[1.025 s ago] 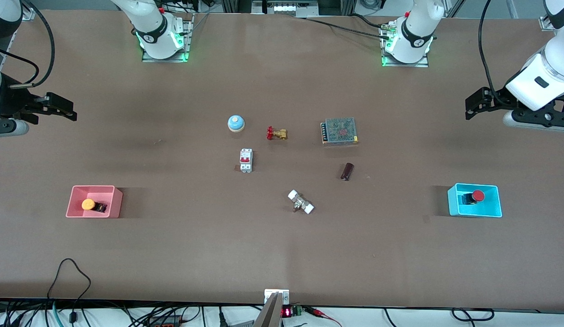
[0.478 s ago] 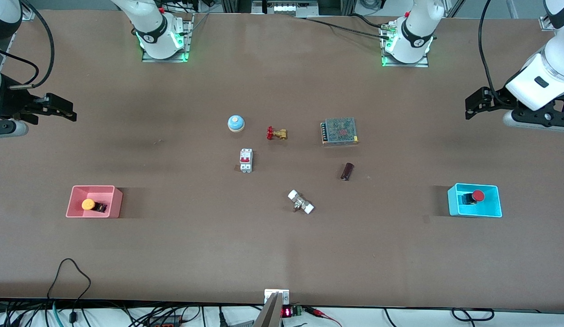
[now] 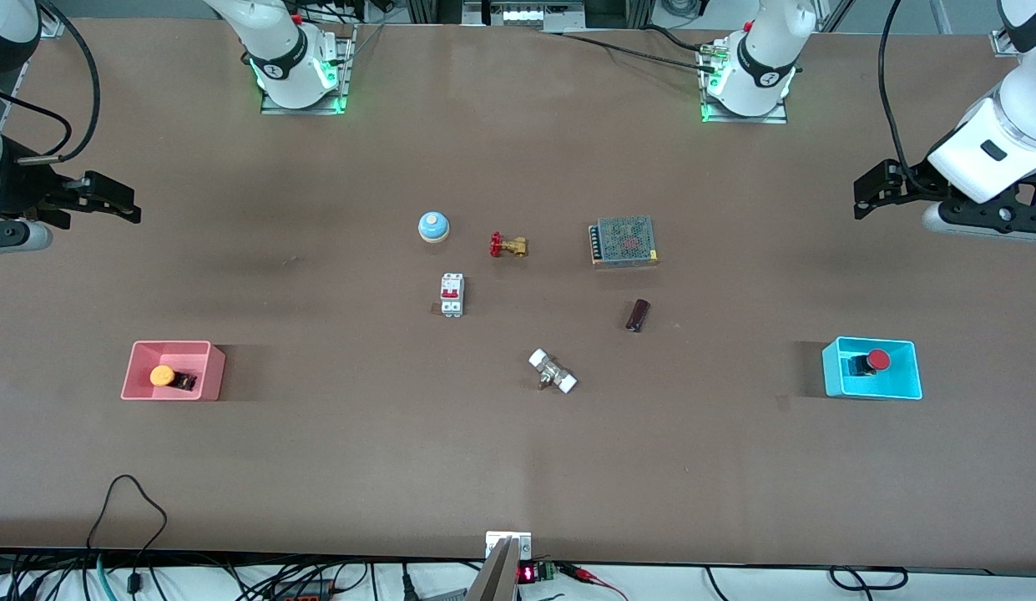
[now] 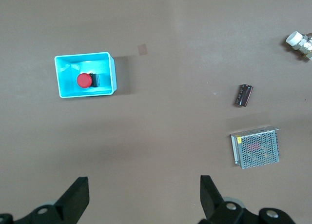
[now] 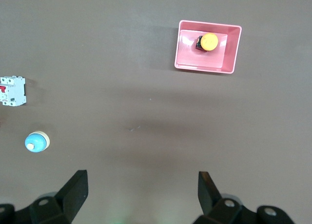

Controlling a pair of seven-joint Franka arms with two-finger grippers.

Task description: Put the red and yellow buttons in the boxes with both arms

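The yellow button (image 3: pixel 162 376) lies in the salmon pink box (image 3: pixel 209 371) toward the right arm's end of the table; both show in the right wrist view, button (image 5: pixel 209 42) and box (image 5: pixel 233 48). The red button (image 3: pixel 877 360) lies in the cyan box (image 3: pixel 835 371) toward the left arm's end; both show in the left wrist view, button (image 4: pixel 84 80) and box (image 4: pixel 109 70). My right gripper (image 3: pixel 121 204) is open and empty, raised over bare table. My left gripper (image 3: pixel 868 190) is open and empty, raised over bare table. In the wrist views the left gripper (image 4: pixel 144 194) and the right gripper (image 5: pixel 143 192) hold nothing.
In the middle of the table stand a blue dome bell (image 3: pixel 433 226), a brass valve with a red handle (image 3: pixel 507 245), a grey mesh-topped unit (image 3: pixel 624 241), a white circuit breaker (image 3: pixel 452 295), a dark cylinder (image 3: pixel 639 315) and a white-capped fitting (image 3: pixel 553 371).
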